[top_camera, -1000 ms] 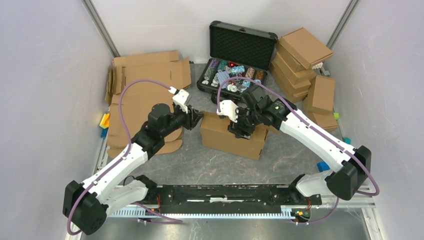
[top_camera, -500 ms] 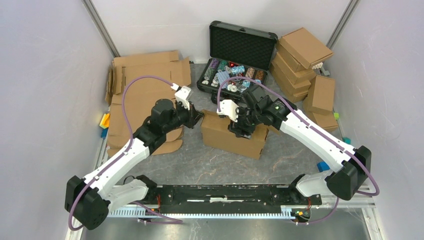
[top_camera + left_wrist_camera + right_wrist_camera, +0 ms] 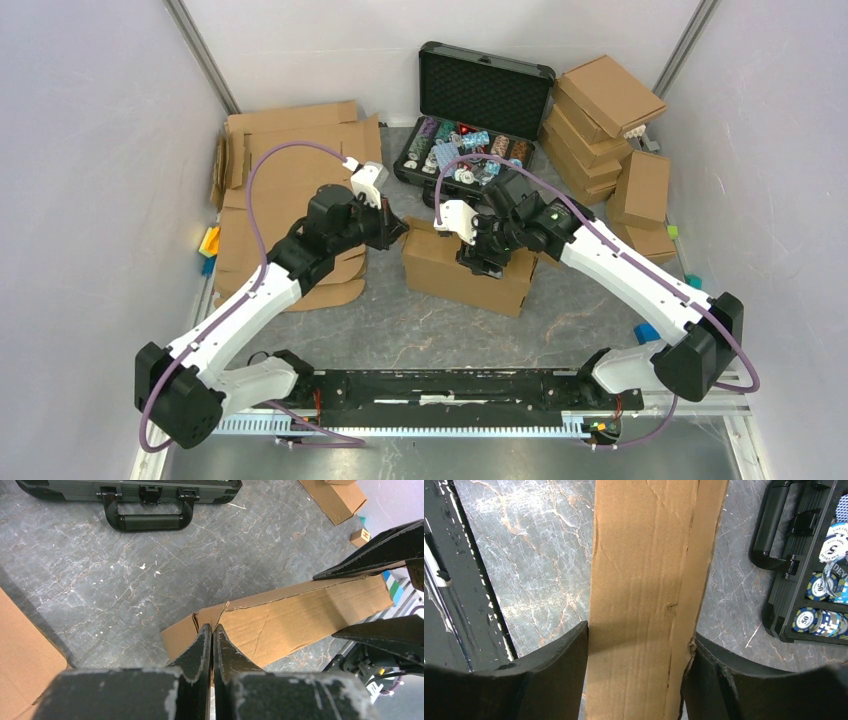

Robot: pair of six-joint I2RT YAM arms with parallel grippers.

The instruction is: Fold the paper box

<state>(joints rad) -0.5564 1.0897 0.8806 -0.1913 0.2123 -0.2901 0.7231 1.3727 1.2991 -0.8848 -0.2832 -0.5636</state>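
Observation:
The paper box point(image 3: 465, 275), a plain brown mailer, stands folded on the grey table in the middle. My right gripper point(image 3: 487, 262) comes down over its top, one finger against each broad face. The right wrist view shows the box point(image 3: 644, 580) filling the gap of the right gripper point(image 3: 640, 632). My left gripper point(image 3: 402, 228) is at the box's left end. In the left wrist view the left gripper point(image 3: 212, 627) has its jaws pinched on the thin cardboard edge of the box. Its tips rest at the creased end corner of the box point(image 3: 300, 615).
An open black case point(image 3: 470, 110) with chips lies behind the box. Folded brown boxes point(image 3: 600, 120) are stacked at the back right. Flat cardboard sheets point(image 3: 290, 180) lie at the left under the left arm. Small coloured blocks point(image 3: 209, 240) sit at the left edge.
The left gripper has shut and turned a little, its tips staying at the box's left end. The right gripper and the box have stayed put.

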